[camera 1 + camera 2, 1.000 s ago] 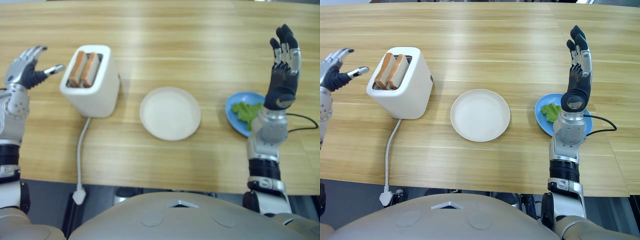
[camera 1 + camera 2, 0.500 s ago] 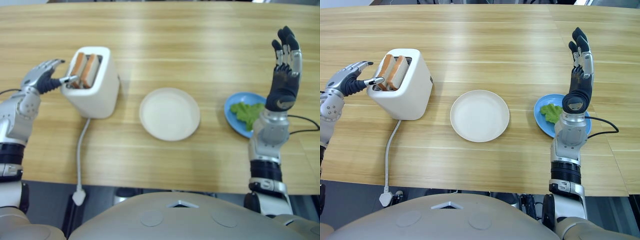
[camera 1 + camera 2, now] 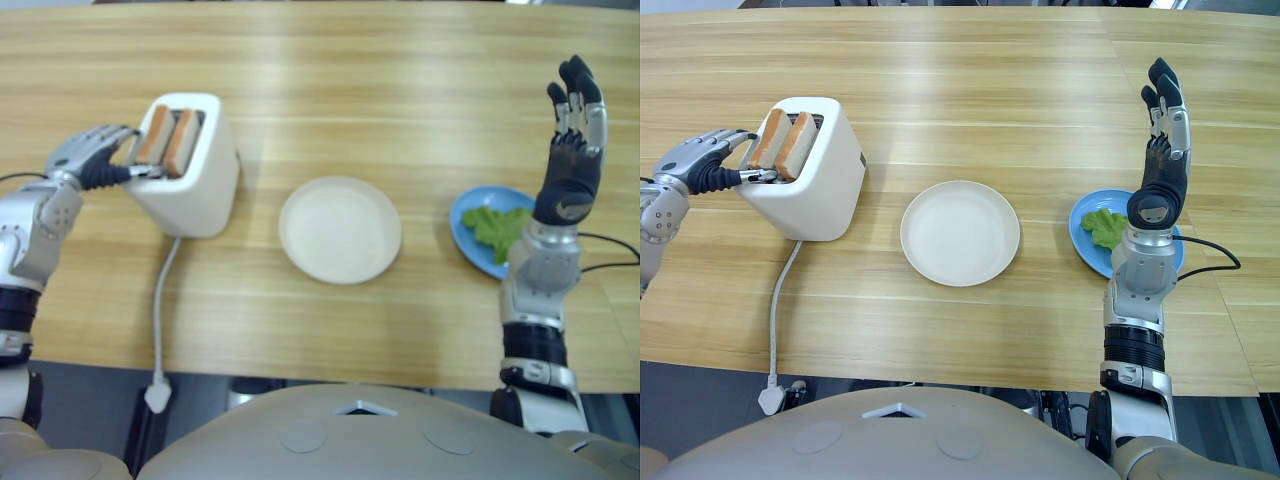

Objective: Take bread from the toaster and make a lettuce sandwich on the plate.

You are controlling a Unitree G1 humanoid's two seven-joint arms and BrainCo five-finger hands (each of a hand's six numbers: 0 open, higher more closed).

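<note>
A white toaster (image 3: pixel 810 185) stands on the left of the wooden table with two bread slices (image 3: pixel 782 142) upright in its slots. My left hand (image 3: pixel 702 163) sits at the toaster's left side, fingers open, tips close to the left slice without gripping it. An empty cream plate (image 3: pixel 960 232) lies in the middle. A blue dish (image 3: pixel 470 222) with green lettuce (image 3: pixel 494 223) sits to the right. My right hand (image 3: pixel 1163 150) is raised upright above the blue dish, fingers straight and open, holding nothing.
The toaster's white cord (image 3: pixel 774 320) runs down over the table's front edge to a plug (image 3: pixel 769 398). A black cable (image 3: pixel 1210 254) lies by the blue dish. Bare wood stretches across the far half of the table (image 3: pixel 970 70).
My left hand has moved down at the toaster's left side, its fingers now by the left bread slice. The right hand has stayed raised.
</note>
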